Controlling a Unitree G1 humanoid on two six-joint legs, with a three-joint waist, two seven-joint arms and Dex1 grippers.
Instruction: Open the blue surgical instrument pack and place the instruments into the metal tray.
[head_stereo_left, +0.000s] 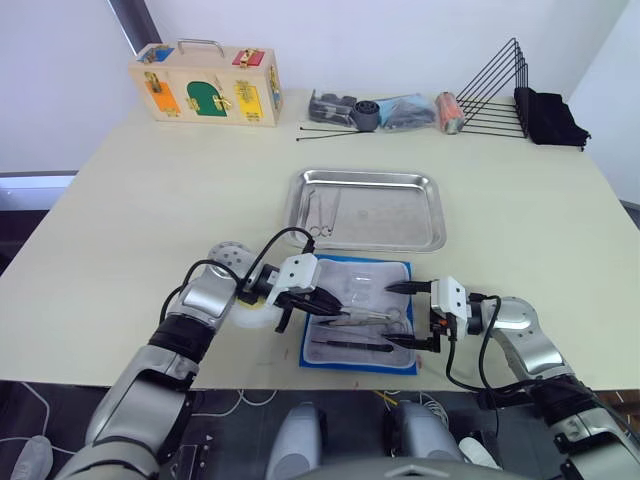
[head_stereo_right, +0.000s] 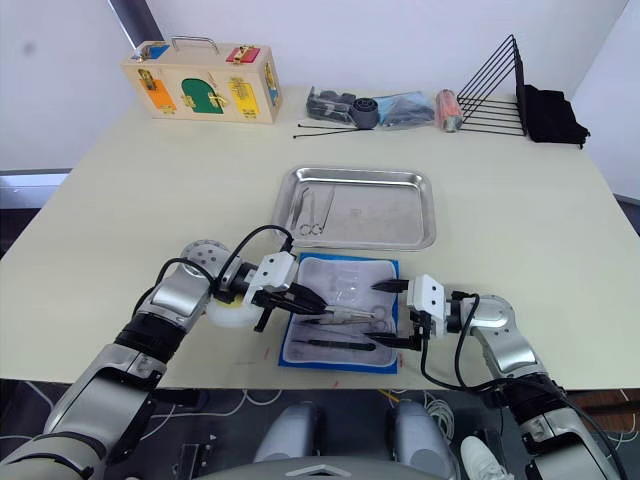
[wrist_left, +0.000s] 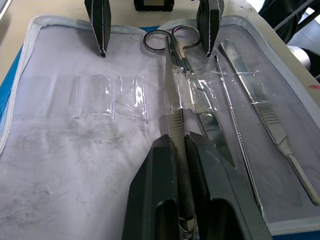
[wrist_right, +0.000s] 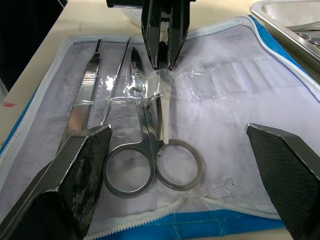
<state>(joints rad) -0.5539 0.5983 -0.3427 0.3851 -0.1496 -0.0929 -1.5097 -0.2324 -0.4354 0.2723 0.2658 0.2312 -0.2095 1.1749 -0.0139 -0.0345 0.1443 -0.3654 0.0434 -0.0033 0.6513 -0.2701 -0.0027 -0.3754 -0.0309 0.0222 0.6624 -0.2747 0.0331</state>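
The blue surgical instrument pack (head_stereo_left: 360, 312) lies open near the table's front edge, pale lining up. Inside it are ring-handled scissors (wrist_right: 150, 150), a forceps (wrist_right: 82, 95) and a thin probe (wrist_right: 115, 80). My left gripper (head_stereo_left: 325, 305) is shut on a straight flat instrument (wrist_left: 172, 120) lying along the scissors. My right gripper (head_stereo_left: 392, 316) stands open at the pack's right end, its fingers (wrist_right: 85, 165) straddling the scissor rings. Just beyond the pack, the metal tray (head_stereo_left: 365, 178) holds thin instruments (head_stereo_left: 322, 212) at its left end.
A white egg-shaped toy (head_stereo_left: 232, 258) sits beside my left wrist. Along the back edge stand a wooden lock box (head_stereo_left: 205, 92), long black sticks (head_stereo_left: 330, 132), a cluster of small items (head_stereo_left: 385, 110), a black wire rack (head_stereo_left: 495, 90) and a black cloth (head_stereo_left: 548, 115).
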